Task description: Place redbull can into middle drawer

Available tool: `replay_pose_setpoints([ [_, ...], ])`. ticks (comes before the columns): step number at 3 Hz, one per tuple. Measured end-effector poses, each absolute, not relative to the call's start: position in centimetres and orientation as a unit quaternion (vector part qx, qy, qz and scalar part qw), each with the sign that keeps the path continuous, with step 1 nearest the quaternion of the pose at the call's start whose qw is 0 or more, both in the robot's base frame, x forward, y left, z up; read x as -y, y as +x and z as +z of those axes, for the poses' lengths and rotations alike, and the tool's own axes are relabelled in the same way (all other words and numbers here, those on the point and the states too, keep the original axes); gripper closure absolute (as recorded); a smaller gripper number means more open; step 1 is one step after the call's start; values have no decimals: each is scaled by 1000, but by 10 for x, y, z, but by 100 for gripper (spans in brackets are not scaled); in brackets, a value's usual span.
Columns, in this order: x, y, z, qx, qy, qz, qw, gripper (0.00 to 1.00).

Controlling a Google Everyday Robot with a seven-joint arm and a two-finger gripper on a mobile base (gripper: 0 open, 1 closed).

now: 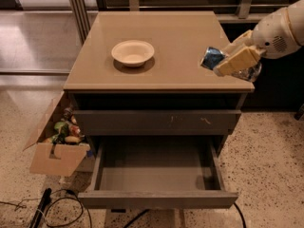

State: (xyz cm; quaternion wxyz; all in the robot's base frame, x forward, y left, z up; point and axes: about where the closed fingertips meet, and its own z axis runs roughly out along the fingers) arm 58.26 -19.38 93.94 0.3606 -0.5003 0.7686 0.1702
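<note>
My gripper (233,61) is shut on the redbull can (212,58), a slim blue-and-silver can held tilted on its side above the front right corner of the cabinet top (161,42). The arm comes in from the upper right. Below, the middle drawer (157,167) is pulled open, with a flat grey floor and nothing in it. The can is above and to the right of the drawer's opening.
A cream round bowl (133,52) stands on the cabinet top, left of centre. A shut drawer front with white scratches (156,122) sits above the open drawer. A cardboard box with items (57,144) and cables (57,208) lie on the floor at left.
</note>
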Motion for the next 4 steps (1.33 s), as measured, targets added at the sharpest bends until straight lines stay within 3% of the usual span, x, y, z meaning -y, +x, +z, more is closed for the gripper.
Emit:
replay_pose_setpoints([
  [1,190,534,919,-778,-488,194,344,100],
  [2,189,532,918,-778,-489,194,343,100],
  [4,185,475,864,-774,-497,198,339,100],
])
